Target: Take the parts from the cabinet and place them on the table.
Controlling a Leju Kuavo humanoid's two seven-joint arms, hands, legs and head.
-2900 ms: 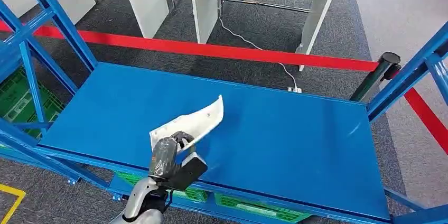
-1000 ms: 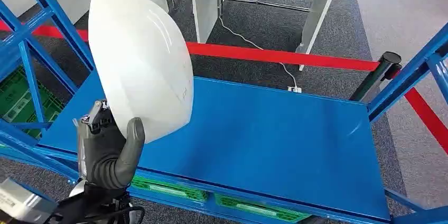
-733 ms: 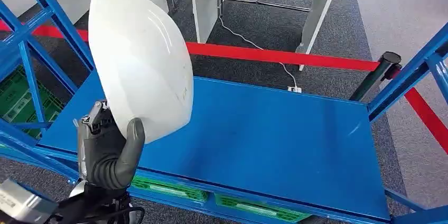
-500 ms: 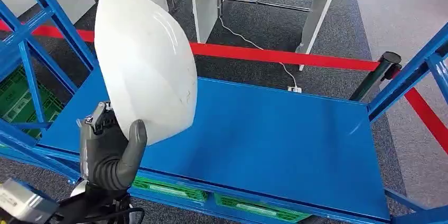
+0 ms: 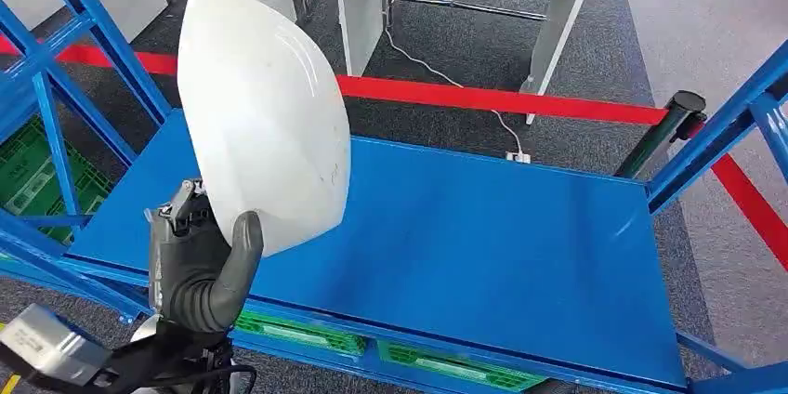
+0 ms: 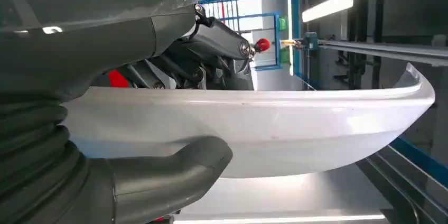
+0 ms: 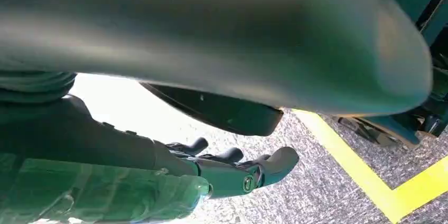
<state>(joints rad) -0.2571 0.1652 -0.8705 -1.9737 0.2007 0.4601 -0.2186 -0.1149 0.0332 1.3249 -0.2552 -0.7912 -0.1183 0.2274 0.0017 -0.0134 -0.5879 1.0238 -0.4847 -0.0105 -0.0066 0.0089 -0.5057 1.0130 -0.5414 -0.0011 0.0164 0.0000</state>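
Above the blue shelf [image 5: 483, 227], a white curved panel [image 5: 265, 115] is gripped (thumb across its lower edge) by the left hand [image 5: 200, 264], so carrying is judged under way, with turning toward the table needed next.

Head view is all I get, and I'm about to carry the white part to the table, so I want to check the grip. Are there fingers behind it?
Observer: Yes. In the left wrist view, the left robot hand pinches the part, with the thumb on one face and the dark fingers on the other.
Operator: Where is the right robot hand?
Observer: The right robot hand hangs over grey carpet beside a yellow line. Its fingers are apart and it holds nothing.
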